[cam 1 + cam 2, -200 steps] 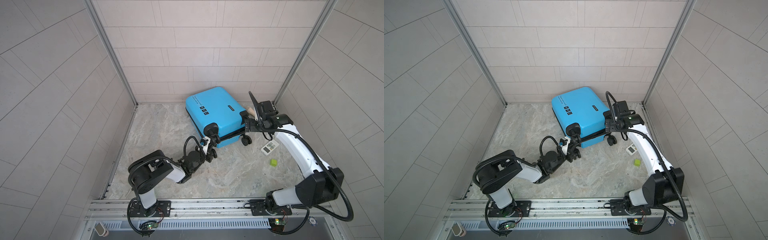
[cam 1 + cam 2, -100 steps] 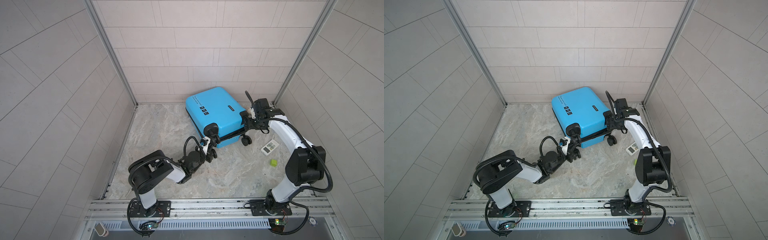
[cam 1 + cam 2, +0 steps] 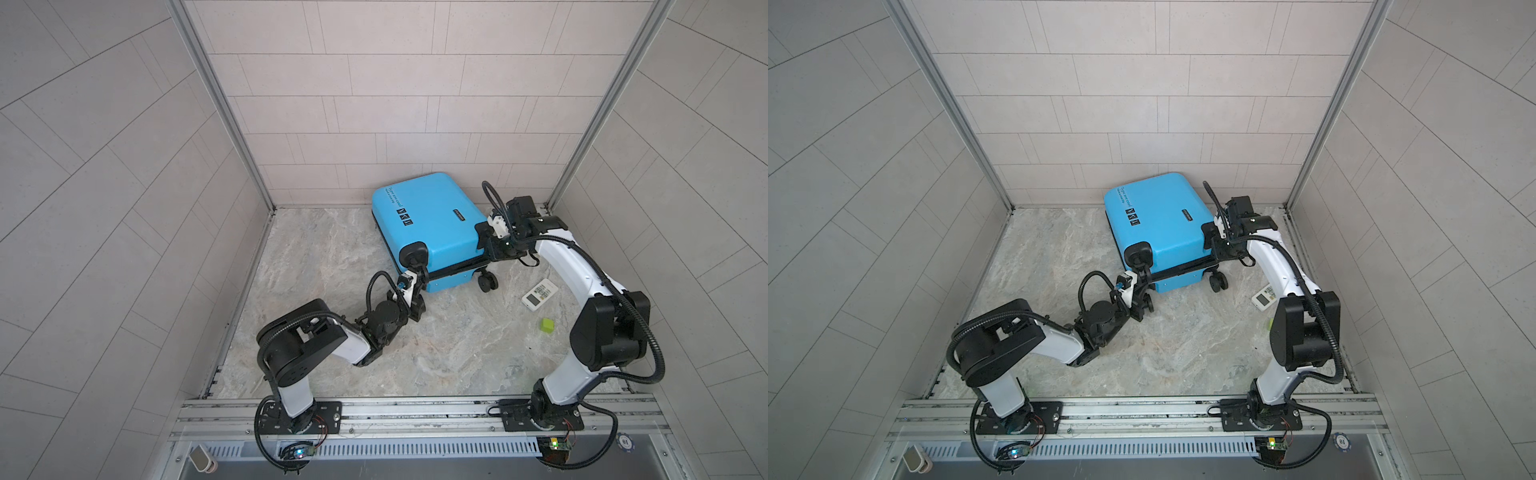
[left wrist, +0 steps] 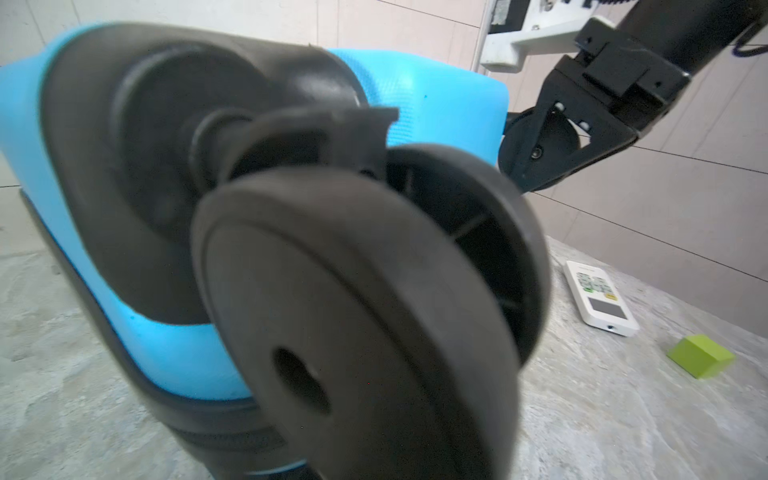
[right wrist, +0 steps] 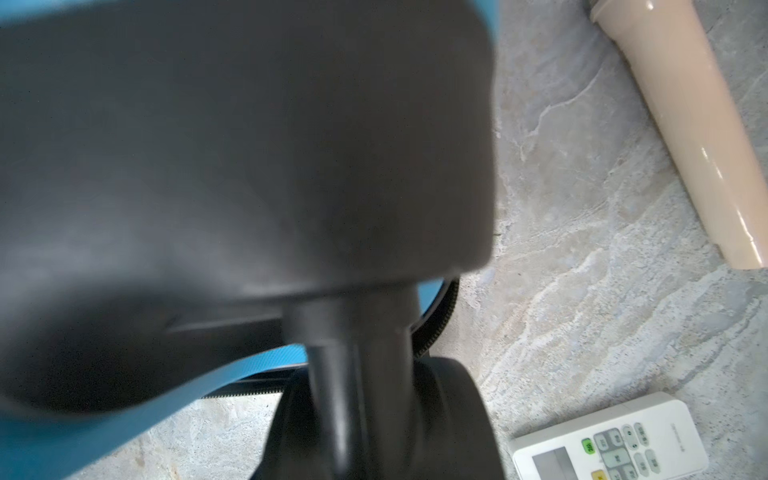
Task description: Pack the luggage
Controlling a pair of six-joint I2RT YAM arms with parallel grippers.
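The luggage is a bright-blue hard-shell suitcase. It lies closed on its side against the back wall. My left gripper is shut at the suitcase's near-left corner. In the left wrist view a black spinner wheel fills the frame and hides my fingertips. My right gripper is at the right corner, closed around another wheel. The left wrist view shows one of its fingers flat against that wheel.
A white remote and a small green cube lie on the marble floor to the right of the suitcase. A beige tube lies near the back right corner. Tiled walls enclose three sides.
The right arm folded its elbow in, brought its gripper against the suitcase's right wheel corner and narrowed its jaws. The left arm has barely moved, but the suitcase has shifted slightly to the left.
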